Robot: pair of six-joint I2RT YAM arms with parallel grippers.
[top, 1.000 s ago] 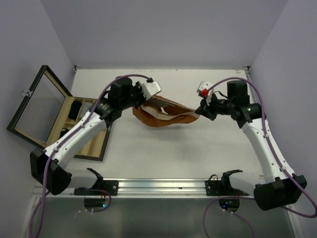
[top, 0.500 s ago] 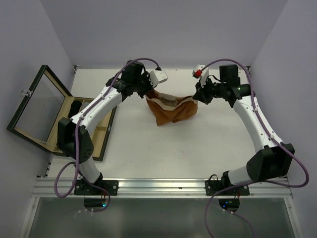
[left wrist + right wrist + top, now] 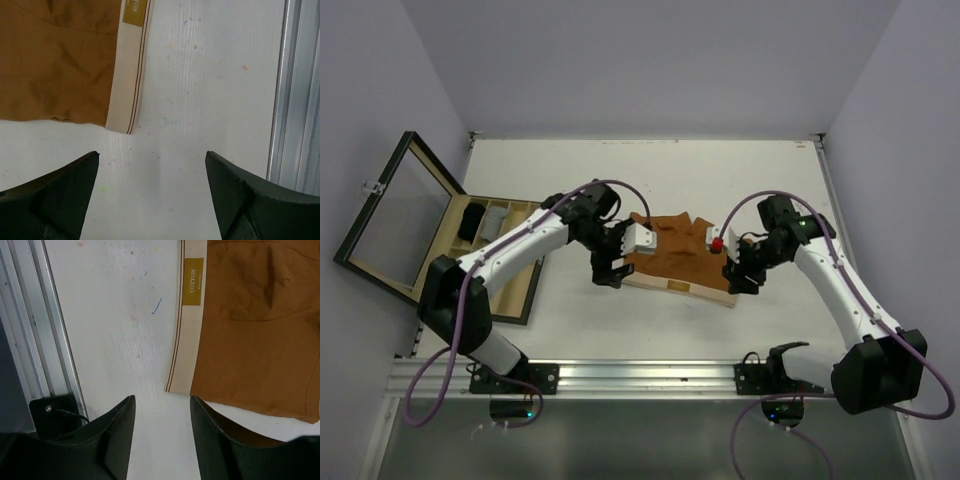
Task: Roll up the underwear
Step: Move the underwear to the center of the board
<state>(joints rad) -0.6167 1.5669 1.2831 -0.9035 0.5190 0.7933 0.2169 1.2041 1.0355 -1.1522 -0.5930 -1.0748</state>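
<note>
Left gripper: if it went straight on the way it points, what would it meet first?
The left gripper points down at bare table, so probably that, just off the waistband corner of the underwear.

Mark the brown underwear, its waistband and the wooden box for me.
brown underwear (image 3: pixel 672 250), top view, middle of the cloth.
waistband (image 3: pixel 127 75), left wrist view, middle of the pale strip.
wooden box (image 3: pixel 516 283), top view, bare compartment floor.

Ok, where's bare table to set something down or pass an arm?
Most open: the far white table between the flat orange-brown cloth underwear and the back wall. A second strip runs between its cream waistband and the metal rail. Crowded: both waistband corners, by the left gripper and right gripper.
</note>
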